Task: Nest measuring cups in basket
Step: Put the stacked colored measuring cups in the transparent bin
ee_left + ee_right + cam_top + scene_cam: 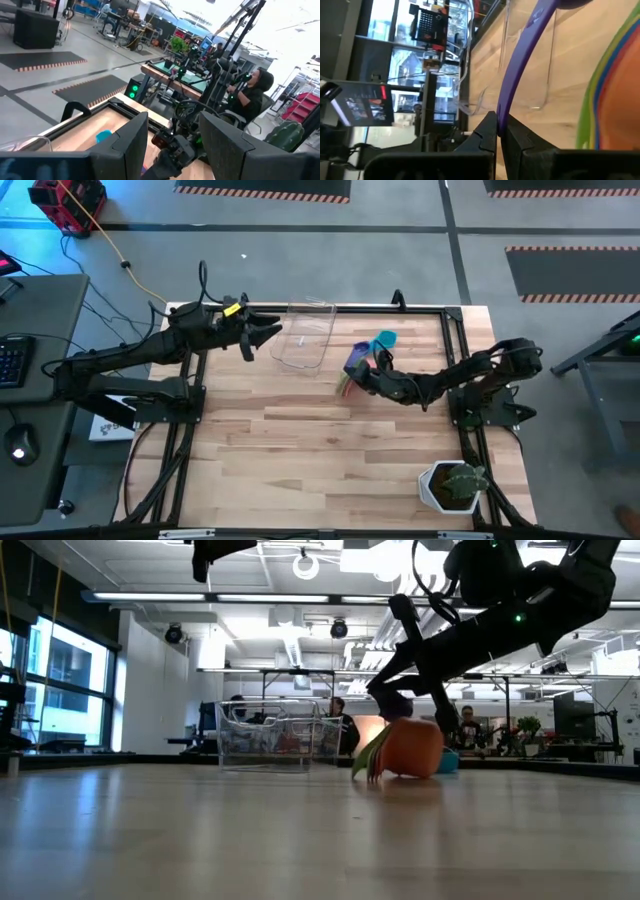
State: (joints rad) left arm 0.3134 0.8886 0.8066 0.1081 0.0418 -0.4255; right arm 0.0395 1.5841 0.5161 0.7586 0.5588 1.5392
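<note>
On the far half of a pale wooden table (300, 440), the right gripper (499, 131) clamps its two dark fingers (485, 137) on the thin handle of a purple measuring cup (357, 354). The right wrist view shows that curved purple handle pinched between the closed tips, with wood and a clear plastic wall behind it. Just beside the purple cup lies a stack of measuring cups (400, 750), tipped on its side with an orange cup outermost and green and yellow rims fanning out at its edge. A teal cup (384, 340) sits apart from the stack, a little nearer the table's far edge. None of these cups is inside the basket (305, 332), the clear rectangular bin that stands near the far edge between the two arms, with only bare wood showing through its walls from above.

The left gripper (262, 333) hangs above the table just beside the basket's left side, its fingers (131, 145) parted and holding nothing; from table height only a tip of that arm shows, high overhead. A white pot with a green plant (452, 485) stands at the near right corner, well away from the cups. Beyond the table, a person in dark clothing (250, 95) is seated among other benches.
</note>
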